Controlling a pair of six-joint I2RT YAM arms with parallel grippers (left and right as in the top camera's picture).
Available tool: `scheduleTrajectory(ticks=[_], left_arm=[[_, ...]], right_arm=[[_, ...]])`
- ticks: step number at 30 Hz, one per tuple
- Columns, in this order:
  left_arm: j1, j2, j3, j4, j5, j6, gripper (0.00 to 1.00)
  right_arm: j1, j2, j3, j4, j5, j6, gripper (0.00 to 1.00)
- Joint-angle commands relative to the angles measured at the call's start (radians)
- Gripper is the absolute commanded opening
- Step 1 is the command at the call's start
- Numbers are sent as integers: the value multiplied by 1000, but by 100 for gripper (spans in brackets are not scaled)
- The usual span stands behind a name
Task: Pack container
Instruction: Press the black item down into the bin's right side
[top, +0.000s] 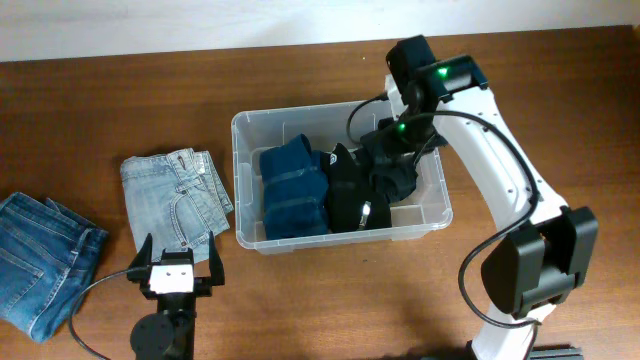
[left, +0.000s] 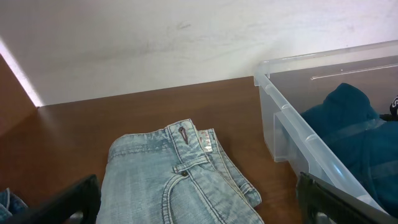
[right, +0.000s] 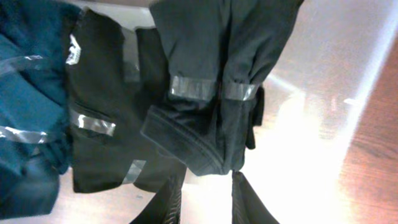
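Clear container (top: 240, 180) lies with its right half beneath the right fingers (right: 249, 202).

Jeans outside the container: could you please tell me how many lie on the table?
2. The light-blue folded jeans lie left of the container; the darker blue jeans lie at the table's left edge, cut off by the frame. More could lie beyond it.

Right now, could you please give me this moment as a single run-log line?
task: pack container | left gripper: open, by light jeans | right gripper: at black garment in container, grip unclear
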Motion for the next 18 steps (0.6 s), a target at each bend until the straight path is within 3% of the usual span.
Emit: scheduleTrajectory(ticks=[1, 10, 14, 18], left_arm=[[5, -8, -6, 3, 11, 13, 99], [5, -8, -6, 3, 11, 13, 99], [5, -8, -6, 3, 11, 13, 100], [5, -8, -6, 3, 11, 13, 99]], right_arm=[[5, 11, -92, 39, 3, -7, 21], [5, 11, -373, 282, -48, -8, 28], [5, 4, -322, 245, -48, -8, 28], [5, 1, -127, 95, -48, -11, 29]])
